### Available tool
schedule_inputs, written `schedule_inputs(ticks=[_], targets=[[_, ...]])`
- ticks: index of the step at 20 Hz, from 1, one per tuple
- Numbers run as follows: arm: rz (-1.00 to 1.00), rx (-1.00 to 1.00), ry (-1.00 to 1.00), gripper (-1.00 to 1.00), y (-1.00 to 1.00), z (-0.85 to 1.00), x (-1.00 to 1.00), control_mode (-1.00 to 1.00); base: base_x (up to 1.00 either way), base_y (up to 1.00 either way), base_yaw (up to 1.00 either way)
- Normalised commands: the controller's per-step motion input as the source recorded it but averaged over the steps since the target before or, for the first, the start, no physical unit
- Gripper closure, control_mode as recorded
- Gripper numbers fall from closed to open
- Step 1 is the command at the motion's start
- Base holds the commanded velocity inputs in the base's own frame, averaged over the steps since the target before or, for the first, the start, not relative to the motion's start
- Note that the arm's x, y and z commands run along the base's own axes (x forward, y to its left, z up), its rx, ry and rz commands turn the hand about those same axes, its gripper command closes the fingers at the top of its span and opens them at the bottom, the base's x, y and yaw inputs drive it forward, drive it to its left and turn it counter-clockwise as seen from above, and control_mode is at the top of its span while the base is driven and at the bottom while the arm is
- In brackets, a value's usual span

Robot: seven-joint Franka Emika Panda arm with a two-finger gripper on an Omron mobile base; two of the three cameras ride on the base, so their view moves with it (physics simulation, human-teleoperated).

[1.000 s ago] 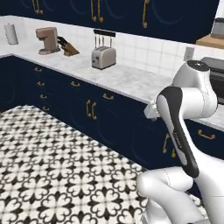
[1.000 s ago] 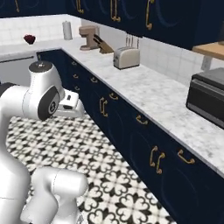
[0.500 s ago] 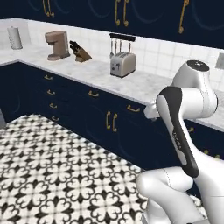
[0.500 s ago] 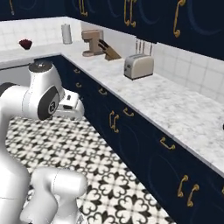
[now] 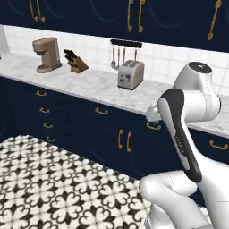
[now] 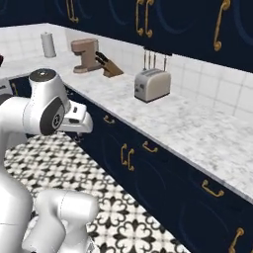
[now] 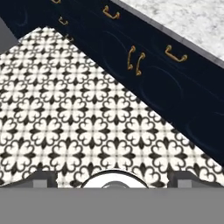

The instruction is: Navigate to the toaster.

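The silver-grey two-slot toaster (image 5: 130, 74) stands on the marble counter (image 5: 89, 85) against the tiled wall, ahead of the base and slightly right; from the other side the toaster (image 6: 152, 84) sits right of centre. My arm is folded in front of the base, well short of the counter. The gripper (image 6: 80, 132) hangs pointing down over the patterned floor, beside the dark lower cabinets. In the hand view the gripper (image 7: 113, 178) shows its fingertips (image 7: 43, 177) far apart at the bottom edge, open with nothing between them.
A brown coffee machine (image 5: 47, 54) and a knife block (image 5: 77, 63) stand left of the toaster, with utensils on a rail (image 5: 125, 44) above it. A paper towel roll (image 6: 48, 45) stands farther along. Navy cabinets (image 5: 112, 134) with brass handles line the tiled floor (image 5: 58, 183).
The whole picture has shifted: the base has driven along the counter, bringing the toaster closer and farther right. The arm keeps the same folded pose.
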Motion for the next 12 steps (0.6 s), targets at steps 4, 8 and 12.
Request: schedule_inputs(ticks=[4, 8, 12], targets=[[0.0, 0.0, 0.0, -1.0, 0.0, 0.0, 0.0, 1.0, 1.0, 0.41, -0.56], [0.0, 0.0, 0.0, -1.0, 0.0, 0.0, 0.0, 1.0, 1.0, 0.46, -0.67], [0.0, 0.0, 0.0, -1.0, 0.0, 0.0, 0.0, 1.0, 0.97, 0.59, -0.7]])
